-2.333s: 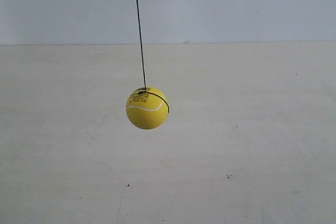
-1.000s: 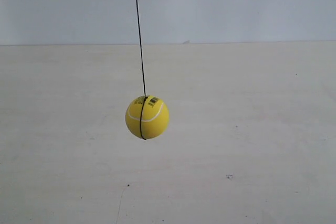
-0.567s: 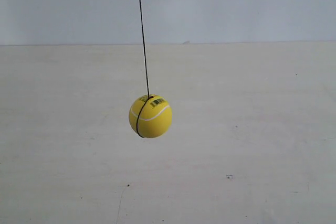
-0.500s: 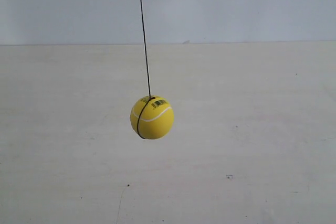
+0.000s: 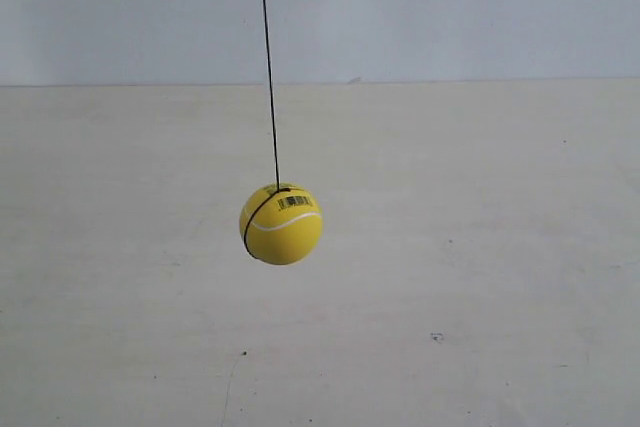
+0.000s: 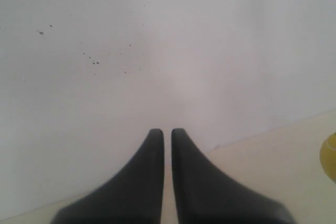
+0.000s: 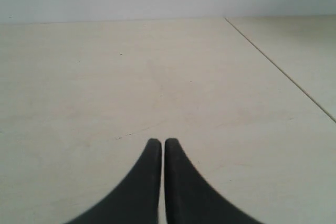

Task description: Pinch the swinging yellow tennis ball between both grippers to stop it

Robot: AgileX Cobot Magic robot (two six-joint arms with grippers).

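Note:
The yellow tennis ball (image 5: 281, 224) hangs free on a thin dark string (image 5: 268, 67) above the pale table in the exterior view, white seam and small black label facing the camera. Neither arm shows in that view. A sliver of the ball (image 6: 329, 157) peeks in at the edge of the left wrist view, well off to the side of my left gripper (image 6: 167, 131), whose black fingers stand together with only a slit between them, holding nothing. My right gripper (image 7: 162, 141) is likewise shut and empty over bare table; the ball is out of its view.
The pale table (image 5: 480, 247) runs back to a light wall (image 5: 450, 7). The left wrist view faces a speckled white wall (image 6: 157, 51). A thin seam line (image 7: 278, 66) crosses the table in the right wrist view.
The ball has swung slightly back toward the exterior view's left and turned on its string, so the label now faces the front more. No arm has entered that view.

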